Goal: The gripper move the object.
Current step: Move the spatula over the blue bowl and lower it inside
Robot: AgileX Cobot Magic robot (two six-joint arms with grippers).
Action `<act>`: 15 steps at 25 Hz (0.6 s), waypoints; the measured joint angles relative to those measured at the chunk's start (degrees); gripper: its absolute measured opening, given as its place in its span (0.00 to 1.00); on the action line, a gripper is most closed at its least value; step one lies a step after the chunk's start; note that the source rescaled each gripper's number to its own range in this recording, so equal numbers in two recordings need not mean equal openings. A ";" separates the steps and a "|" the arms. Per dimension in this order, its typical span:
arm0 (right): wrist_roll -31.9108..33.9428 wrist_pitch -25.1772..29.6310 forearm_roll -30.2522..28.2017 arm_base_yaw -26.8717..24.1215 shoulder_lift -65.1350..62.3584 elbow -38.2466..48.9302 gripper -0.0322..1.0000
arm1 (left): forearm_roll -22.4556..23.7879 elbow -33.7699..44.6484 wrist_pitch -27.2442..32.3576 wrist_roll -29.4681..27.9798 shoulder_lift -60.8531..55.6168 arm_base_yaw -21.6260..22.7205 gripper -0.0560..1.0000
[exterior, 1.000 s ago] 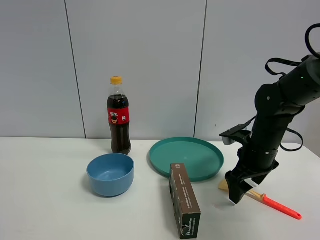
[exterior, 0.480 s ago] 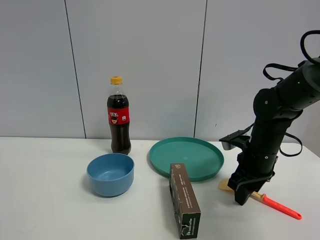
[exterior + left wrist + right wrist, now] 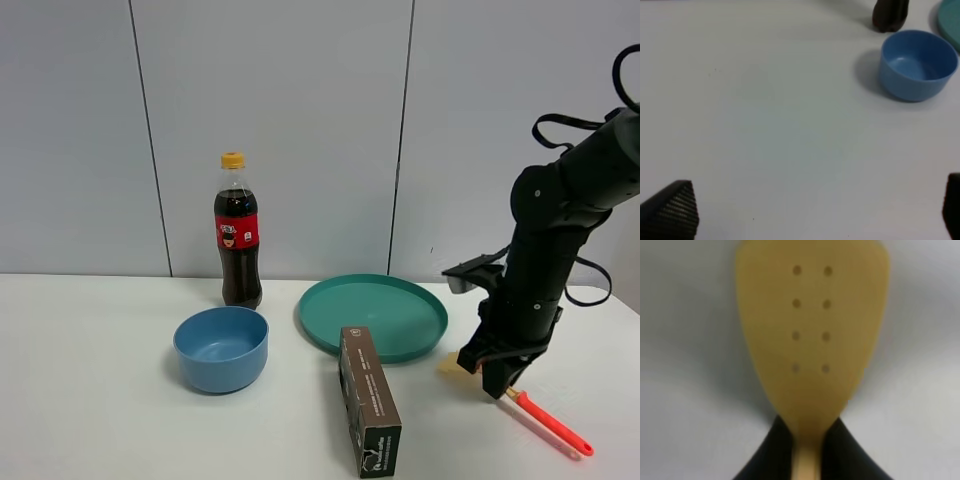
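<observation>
Clamping the neck of the spatula (image 3: 548, 421) just where the handle meets the head, the right claw (image 3: 497, 382) has its two black jaws closed against either side of that narrow stem. The right wrist view shows this plainly: the pale yellow perforated head (image 3: 812, 320) juts straight out past the jaw tips. The grip likely sits at the neck because it is the slimmest part and keeps the flat head from twisting.

Behind the claw, the orange-red handle trails down and away toward the table (image 3: 90, 400) edge, so the tool hangs at a slant. Whether its tip touches the surface cannot be told.

The teal plate (image 3: 372, 315) lies near the claw on the head's side, a plausible place to carry the spatula. The dark brown box (image 3: 368, 400) lies beyond the head, nearer than the blue bowl (image 3: 221, 348) and cola bottle (image 3: 238, 232), which are well apart from it.

The left claw (image 3: 810, 212) hangs over bare table with its tips wide apart, holding nothing, presumably idle.
</observation>
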 joint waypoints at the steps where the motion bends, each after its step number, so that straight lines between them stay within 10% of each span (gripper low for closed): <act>1: 0.18 0.65 0.84 0.00 -0.99 -0.05 0.03 | 0.00 0.00 0.00 0.00 0.00 0.00 1.00; 15: -3.32 12.60 29.80 6.59 -21.01 -4.87 0.03 | 0.00 0.00 0.00 0.00 0.00 0.00 1.00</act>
